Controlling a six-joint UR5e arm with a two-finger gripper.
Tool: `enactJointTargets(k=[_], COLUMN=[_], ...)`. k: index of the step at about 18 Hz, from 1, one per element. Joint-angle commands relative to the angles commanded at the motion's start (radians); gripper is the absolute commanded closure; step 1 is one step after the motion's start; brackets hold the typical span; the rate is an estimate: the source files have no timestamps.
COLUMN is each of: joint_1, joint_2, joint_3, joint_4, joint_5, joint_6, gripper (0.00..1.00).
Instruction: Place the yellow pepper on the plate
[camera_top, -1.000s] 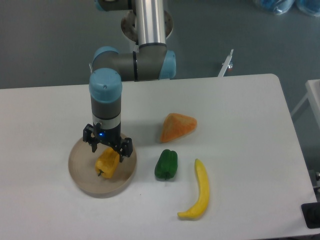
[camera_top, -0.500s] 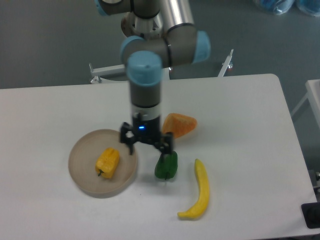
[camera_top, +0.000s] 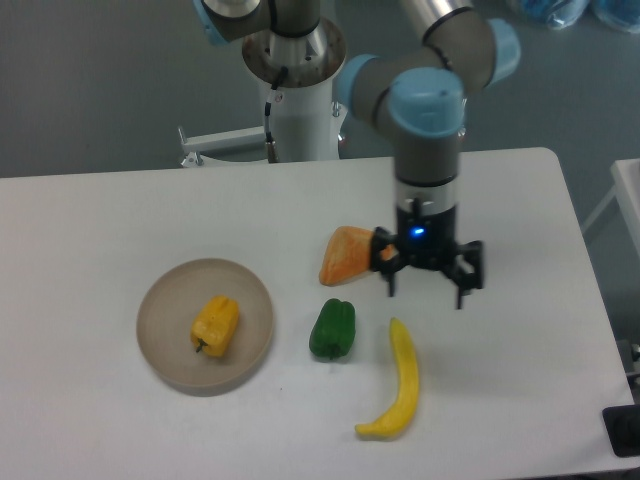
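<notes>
Yellow pepper (camera_top: 216, 325) is what you see lying on its side on the plate (camera_top: 165, 353), a little right of the plate's middle. Its long axis runs nearly up and down in the view, tipped slightly, with the short dark stem at the lower left end, toward you, and the blunt end facing the far edge of the worktop (camera_top: 120, 210). Nothing is touching it.

Your gripper (camera_top: 428, 289) hangs well apart from the plate, over the right-hand part of the worktop, with its fingers spread apart and nothing between them. It sits just beside the orange wedge (camera_top: 346, 254), whose right end it partly hides, and above the top end of the banana (camera_top: 396, 383). The green pepper (camera_top: 333, 328) lies between the plate and the banana.
</notes>
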Motion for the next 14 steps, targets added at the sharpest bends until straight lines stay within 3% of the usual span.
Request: enactJointTargets(k=[14], joint_1=[0.017], joint_2=[-0.023], joint_3=[-0.012], joint_4=[0.009], joint_5=[0.040], joint_6=[0.074], gripper=[0.00])
